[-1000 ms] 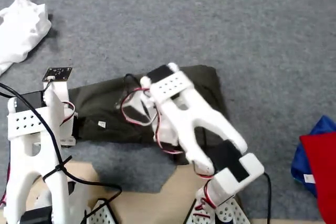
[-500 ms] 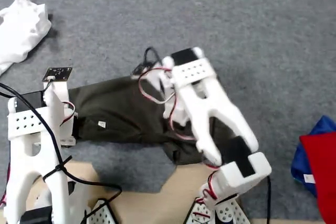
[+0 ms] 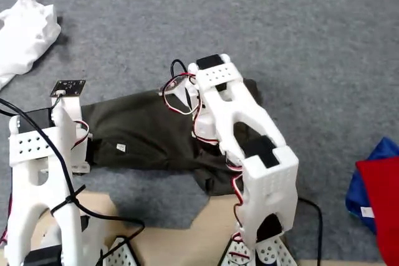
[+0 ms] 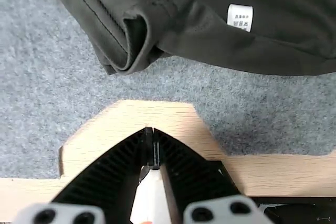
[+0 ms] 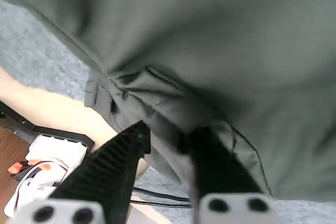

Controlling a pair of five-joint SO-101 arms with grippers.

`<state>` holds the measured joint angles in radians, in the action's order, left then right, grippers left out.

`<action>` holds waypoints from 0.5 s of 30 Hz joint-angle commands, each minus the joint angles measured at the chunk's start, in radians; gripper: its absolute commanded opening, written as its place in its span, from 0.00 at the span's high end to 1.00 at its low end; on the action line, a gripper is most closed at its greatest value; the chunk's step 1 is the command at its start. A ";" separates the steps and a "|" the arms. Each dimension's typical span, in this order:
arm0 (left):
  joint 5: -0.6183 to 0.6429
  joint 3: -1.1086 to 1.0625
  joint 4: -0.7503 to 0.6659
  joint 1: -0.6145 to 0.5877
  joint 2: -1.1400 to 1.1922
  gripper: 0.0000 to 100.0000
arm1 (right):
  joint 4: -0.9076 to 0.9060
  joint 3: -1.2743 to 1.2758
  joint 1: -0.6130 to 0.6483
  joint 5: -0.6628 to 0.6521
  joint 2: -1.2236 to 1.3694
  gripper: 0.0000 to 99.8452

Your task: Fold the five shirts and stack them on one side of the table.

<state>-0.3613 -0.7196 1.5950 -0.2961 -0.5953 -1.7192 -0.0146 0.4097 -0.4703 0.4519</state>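
Right wrist view: the right end effector (image 5: pixel 170 132) was closing on a fold of the olive shirt (image 5: pixel 220 40).

Left wrist view: the left end effector (image 4: pixel 149 135) was pressed together and empty above a wooden board (image 4: pixel 157 114), near the shirt's hem.

High view: the olive shirt lay part-folded mid-surface. A white shirt (image 3: pixel 25 32) sat crumpled at a far corner, and a red shirt (image 3: pixel 381 207) and a blue shirt (image 3: pixel 373 157) lay at the opposite edge. No stack was seen, so progress was judged early. The surface (image 3: pixel 312 42) was covered in grey carpet.

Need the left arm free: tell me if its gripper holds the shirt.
No, the left gripper is shut empty over the board, apart from the shirt.
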 commanded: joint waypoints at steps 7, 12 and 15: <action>-0.009 0.011 -0.006 0.002 -0.024 0.98 | -0.063 -0.048 0.021 0.109 -0.059 0.96; -0.009 0.011 -0.009 0.003 -0.024 0.98 | -0.064 0.058 0.104 0.109 -0.166 0.96; -0.009 0.012 -0.012 0.003 -0.024 0.98 | -0.061 0.151 0.171 0.109 -0.203 0.96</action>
<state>-0.3613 -0.7196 1.5950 -0.2961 -0.5953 -1.7637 0.0775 0.5201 -0.3690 0.3276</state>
